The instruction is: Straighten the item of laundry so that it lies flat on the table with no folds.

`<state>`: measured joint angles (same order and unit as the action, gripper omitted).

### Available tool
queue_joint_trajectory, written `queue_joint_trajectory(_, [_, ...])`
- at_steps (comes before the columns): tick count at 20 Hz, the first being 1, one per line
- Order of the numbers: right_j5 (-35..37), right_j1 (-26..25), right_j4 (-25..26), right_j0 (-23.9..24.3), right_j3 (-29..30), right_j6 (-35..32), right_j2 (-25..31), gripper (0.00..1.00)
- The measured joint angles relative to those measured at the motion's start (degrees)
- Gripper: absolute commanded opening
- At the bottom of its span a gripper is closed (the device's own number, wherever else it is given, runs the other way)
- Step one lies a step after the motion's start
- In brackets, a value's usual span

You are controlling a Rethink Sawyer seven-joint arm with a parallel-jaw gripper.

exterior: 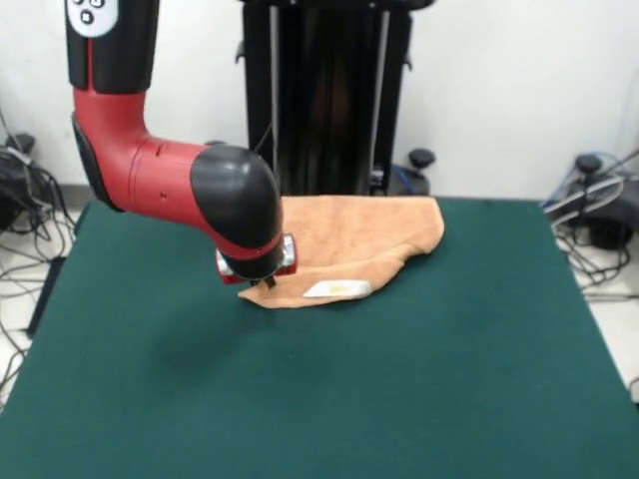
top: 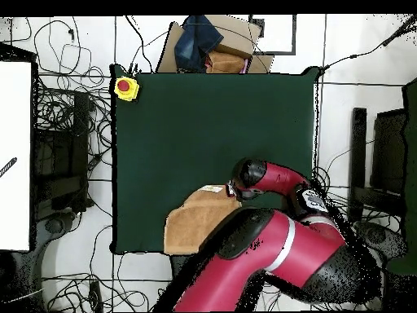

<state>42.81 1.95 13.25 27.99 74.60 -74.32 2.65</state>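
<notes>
One towel (exterior: 349, 244), one table (exterior: 449, 379), one arm (exterior: 170, 185) — and one yellow button box (top: 125, 88).

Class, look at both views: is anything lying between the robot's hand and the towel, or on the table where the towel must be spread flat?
Nothing visible. The hand is right at the folded towel's near corner, and the green table around it looks bare.

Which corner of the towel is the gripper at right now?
The gripper is at the corner of the towel beside the white label, on the folded-over flap nearest the front camera. The other corners lie toward the table's far edge.
</notes>
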Motion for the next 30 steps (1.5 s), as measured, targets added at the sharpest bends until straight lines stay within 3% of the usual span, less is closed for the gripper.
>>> queue_joint_trajectory(4, [-5.03,1.48,0.34,1.86,3.41,0.0,0.93,0.0])
queue_joint_trajectory(9, [-19.82,6.98,0.46,4.96,14.27,0.0,1.11,0.0])
queue_joint_trajectory(14, [-22.75,12.27,0.47,5.07,20.0,0.0,1.12,0.0])
queue_joint_trajectory(21, [-21.04,16.46,0.47,4.05,20.06,0.0,1.11,0.0])
queue_joint_trajectory(30, [-21.02,16.12,0.47,3.29,14.07,0.0,1.12,0.0])
